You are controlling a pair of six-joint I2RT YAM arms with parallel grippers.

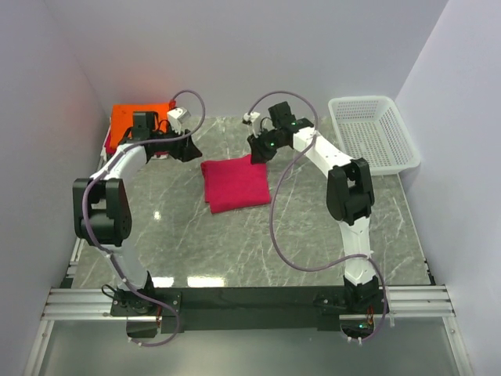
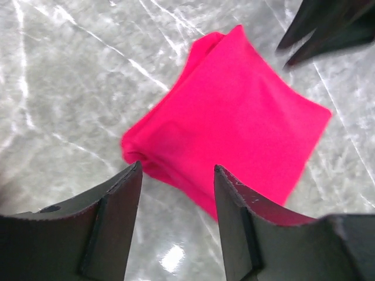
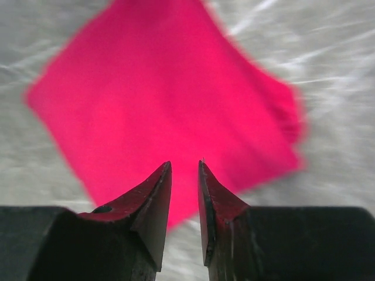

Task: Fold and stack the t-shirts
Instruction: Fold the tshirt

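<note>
The crimson-pink t-shirt point(image 1: 235, 184) is lying folded into a flat rectangle near the middle of the desk point(image 1: 313, 235), a little toward the far edge and turned slightly out of line with the desk's edges. In the left wrist view its cloth point(image 2: 234, 129) is looking smooth on top, with a thicker, rounded fold running along the side nearest that camera. In the right wrist view the same shirt point(image 3: 164, 93) is filling most of the picture, though it is appearing blurred there.

An orange t-shirt point(image 1: 141, 117) is sitting folded in the far left corner of the desk, well apart from the pink one, and the left arm's wrist is covering part of it.

The left fingers point(image 1: 188, 149) are hanging just beside the pink shirt's far left corner, not touching it. They are spread wide and released, holding nothing, and the shirt's corner is showing in the gap between them.

The right fingers point(image 1: 258, 153) are hanging at the shirt's far right corner. They are drawn almost together, with only a narrow slit between the tips, and no cloth is caught in it.

A white mesh basket point(image 1: 374, 102) is standing in the far right corner of the desk.
</note>
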